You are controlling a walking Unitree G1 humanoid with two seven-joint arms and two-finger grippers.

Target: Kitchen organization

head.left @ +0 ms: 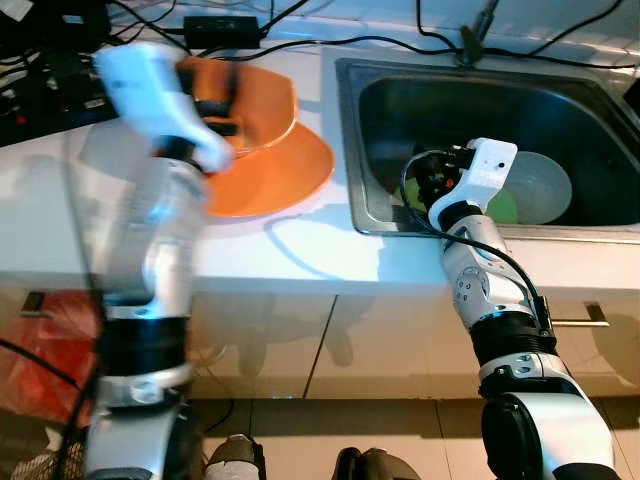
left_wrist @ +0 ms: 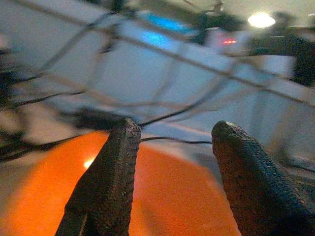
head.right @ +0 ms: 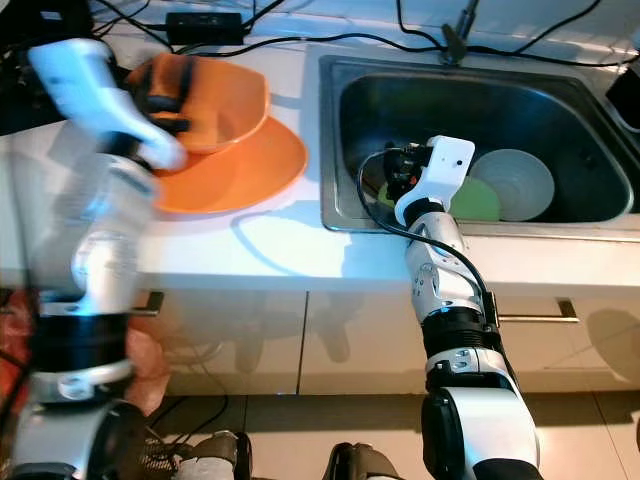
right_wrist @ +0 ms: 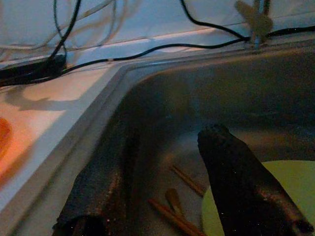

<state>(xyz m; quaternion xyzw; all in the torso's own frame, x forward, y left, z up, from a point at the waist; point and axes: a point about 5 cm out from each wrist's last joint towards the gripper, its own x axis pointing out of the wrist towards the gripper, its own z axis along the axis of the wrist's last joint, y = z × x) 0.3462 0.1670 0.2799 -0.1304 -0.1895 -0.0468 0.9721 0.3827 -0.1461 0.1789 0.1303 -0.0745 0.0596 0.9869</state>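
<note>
An orange bowl (head.left: 258,100) rests on an orange plate (head.left: 295,175) on the white counter, left of the steel sink (head.left: 346,150). My left gripper (left_wrist: 172,129) hovers open over the bowl's inside, nothing between its fingers; that arm is motion-blurred. My right gripper (right_wrist: 170,132) points level just above the sink's near left part, open and holding nothing. A light green plate (head.left: 507,208) lies on the sink floor below it, partly over a grey dish (head.left: 548,185). Several brown wooden sticks (right_wrist: 182,216) lie on the sink floor below the right fingers.
Black cables and a power adapter (head.left: 222,27) run along the back of the counter. The tap base (head.left: 470,45) stands behind the sink. Cabinet doors with a handle (head.left: 590,320) sit below, and a red bag (head.left: 45,350) is on the floor at left.
</note>
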